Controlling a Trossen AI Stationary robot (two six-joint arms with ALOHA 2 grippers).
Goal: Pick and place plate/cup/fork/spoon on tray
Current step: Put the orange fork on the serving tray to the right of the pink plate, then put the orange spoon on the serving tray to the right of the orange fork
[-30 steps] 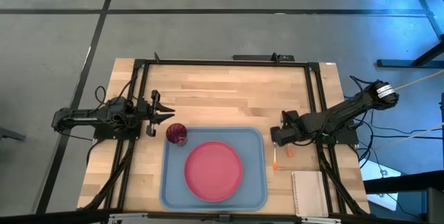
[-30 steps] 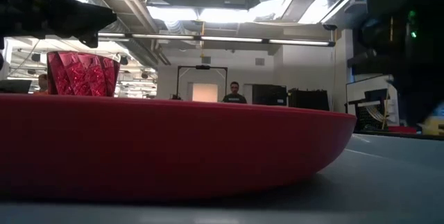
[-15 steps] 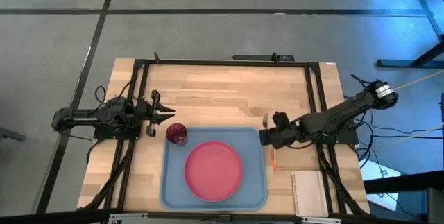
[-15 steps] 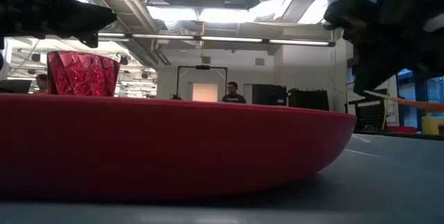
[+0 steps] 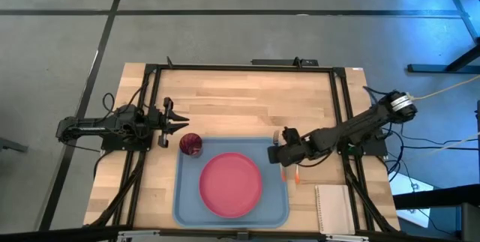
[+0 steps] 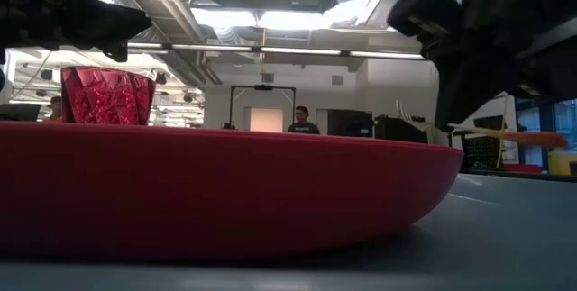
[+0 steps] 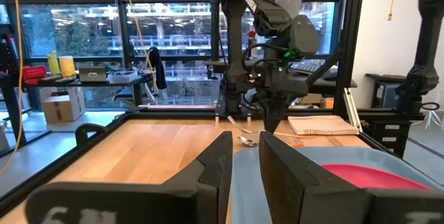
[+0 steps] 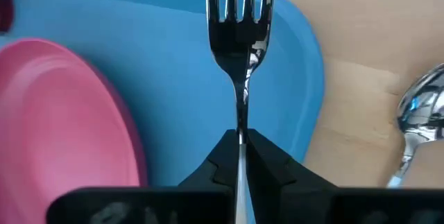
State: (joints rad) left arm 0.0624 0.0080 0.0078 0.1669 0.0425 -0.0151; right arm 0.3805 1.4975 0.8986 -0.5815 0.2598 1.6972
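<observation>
One tray (image 5: 231, 180) is lying on the wooden table (image 5: 240, 100), and it is carrying two items: one pink plate (image 5: 230, 184) in its middle and one dark red cup (image 5: 190, 144) standing upright in its far left corner.

The right gripper (image 5: 279, 152) is hovering over the tray's right rim. Its jaws are clenched on one fork (image 8: 240, 37), gripping the shank just behind the tines, which are pointing out over the rim at the tray's far right corner.

One spoon (image 8: 416, 116) is lying on the bare wood just outside the tray's right edge, apart from the fork.

One white notepad (image 5: 334, 207) is sitting at the table's near right corner.

The left gripper (image 5: 171, 124) is waiting beside the tray's far left corner, near the cup, its jaws spread and grasping nothing.

One person (image 6: 303, 121) is standing in the room beyond the table.
</observation>
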